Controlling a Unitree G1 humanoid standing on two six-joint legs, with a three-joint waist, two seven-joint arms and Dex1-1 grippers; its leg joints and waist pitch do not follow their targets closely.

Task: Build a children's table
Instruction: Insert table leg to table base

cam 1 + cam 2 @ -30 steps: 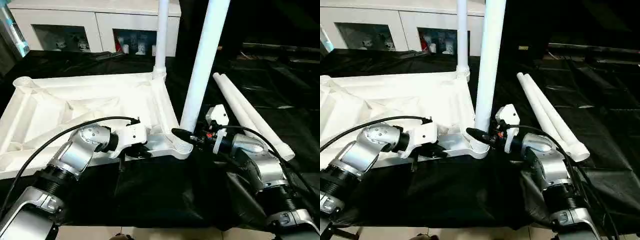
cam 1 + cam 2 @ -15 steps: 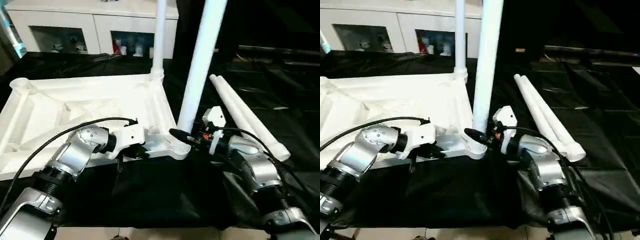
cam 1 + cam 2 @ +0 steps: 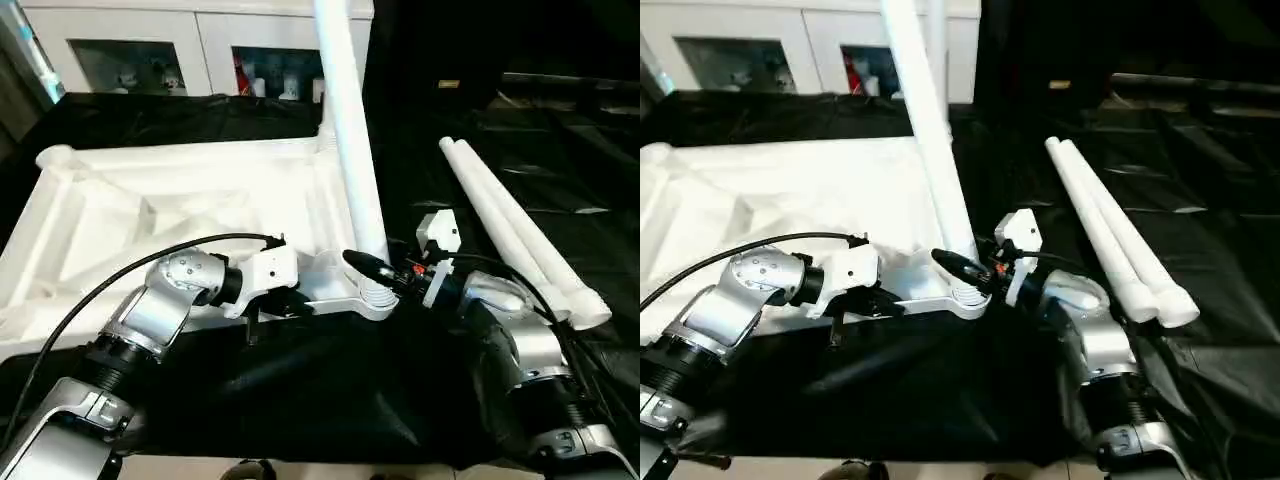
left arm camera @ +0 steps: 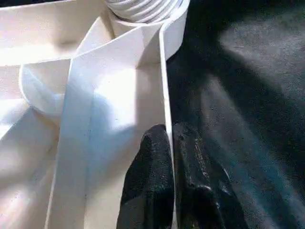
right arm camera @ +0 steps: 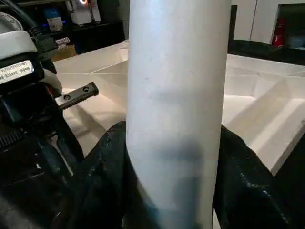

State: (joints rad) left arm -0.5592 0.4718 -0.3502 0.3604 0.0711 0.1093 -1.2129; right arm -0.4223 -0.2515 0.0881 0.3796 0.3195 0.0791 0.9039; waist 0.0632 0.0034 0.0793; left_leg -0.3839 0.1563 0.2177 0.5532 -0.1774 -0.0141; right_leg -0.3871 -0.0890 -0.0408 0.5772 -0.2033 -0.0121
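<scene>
- Since a second ago, the leg my right hand holds at the near corner socket has tipped from leaning right to leaning left at its top.
- From the head views I see the tabletop lying underside up on a bench covered in black sheeting. Two loose legs lie side by side on the sheeting, off to the right. A white cabinet with glass-windowed doors stands behind the bench.
- Left wrist view: my left hand is pinched narrow on the tabletop's thin edge wall, one finger on each side, black sheeting just beside it.
- Right wrist view: my right hand's fingers sit around the held leg, one on each side, with the ribbed underside beyond.
</scene>
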